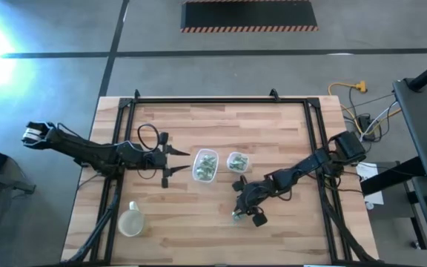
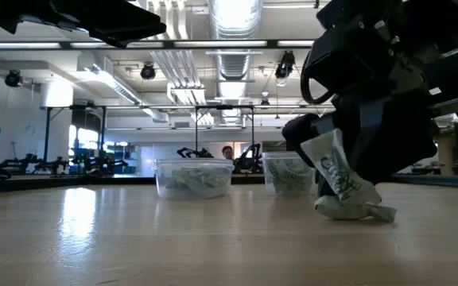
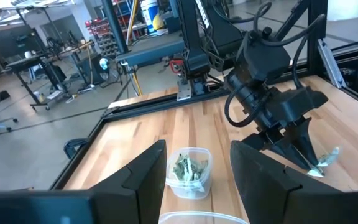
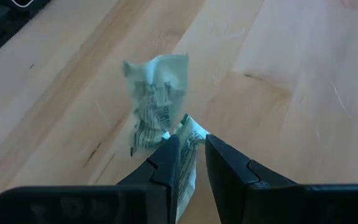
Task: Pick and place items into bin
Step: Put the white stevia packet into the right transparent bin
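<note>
Grip: right gripper [image 4: 190, 158] was down at the wooden surface [image 1: 273, 230], its jaws closed on a pale-green and white wrapped packet [image 4: 157, 106]; a second packet lay beyond the fingertips [image 4: 169, 155].
Packet position: in the low view the packet [image 2: 344, 187] touched the surface under the right gripper, just in front of the two containers.
Targets: larger clear container [image 1: 204, 166] and smaller clear container [image 1: 237, 162] sat side by side near mid-surface, both already holding similar wrapped pieces.
Left arm: left gripper [image 1: 175, 162] hovered just beside the larger container, jaws partly open and empty.
Other item: a pale round cup-like object [image 1: 131, 221] stood near the front left, well apart from the work.
Risk 1: slip-out on lift; cause would be the crinkly, slick wrapping.
Risk 2: packet snagging on a container rim and falling outside; cause would be the short end poking out below the jaws.
Risk 3: contact between arms; cause would be the left gripper waiting so near the containers.
Risk 4: light container being nudged during release.
</note>
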You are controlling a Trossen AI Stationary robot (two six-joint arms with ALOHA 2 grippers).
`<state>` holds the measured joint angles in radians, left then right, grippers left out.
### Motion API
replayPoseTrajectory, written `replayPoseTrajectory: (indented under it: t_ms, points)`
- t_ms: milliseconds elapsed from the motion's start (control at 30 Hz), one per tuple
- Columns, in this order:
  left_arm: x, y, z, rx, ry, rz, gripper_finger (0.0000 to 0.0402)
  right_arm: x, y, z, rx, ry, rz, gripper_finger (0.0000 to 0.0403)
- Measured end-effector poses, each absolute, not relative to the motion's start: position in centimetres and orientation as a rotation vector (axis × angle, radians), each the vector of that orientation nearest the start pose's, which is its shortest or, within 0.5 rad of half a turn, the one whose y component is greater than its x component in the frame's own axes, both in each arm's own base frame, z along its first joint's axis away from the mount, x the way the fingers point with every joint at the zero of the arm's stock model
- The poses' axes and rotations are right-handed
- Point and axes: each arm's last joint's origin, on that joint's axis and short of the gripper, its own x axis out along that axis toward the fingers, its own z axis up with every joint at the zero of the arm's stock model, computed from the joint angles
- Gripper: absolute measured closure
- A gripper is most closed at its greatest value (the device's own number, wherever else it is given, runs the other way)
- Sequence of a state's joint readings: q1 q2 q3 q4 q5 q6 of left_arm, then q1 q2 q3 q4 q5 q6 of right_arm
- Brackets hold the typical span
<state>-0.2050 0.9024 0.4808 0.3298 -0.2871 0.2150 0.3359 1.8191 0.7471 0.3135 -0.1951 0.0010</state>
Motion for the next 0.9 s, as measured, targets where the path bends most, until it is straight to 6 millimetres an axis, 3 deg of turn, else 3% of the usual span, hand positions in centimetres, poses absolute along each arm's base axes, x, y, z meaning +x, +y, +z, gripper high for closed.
replayPoseTrajectory:
  t_ms: [900]
  points:
    - [19.72, -3.26, 25.64, 0.236, 0.097, 0.072, 0.0239, 30.84, 11.40, 11.16, -0.051, 0.759, 0.520, 0.0335]
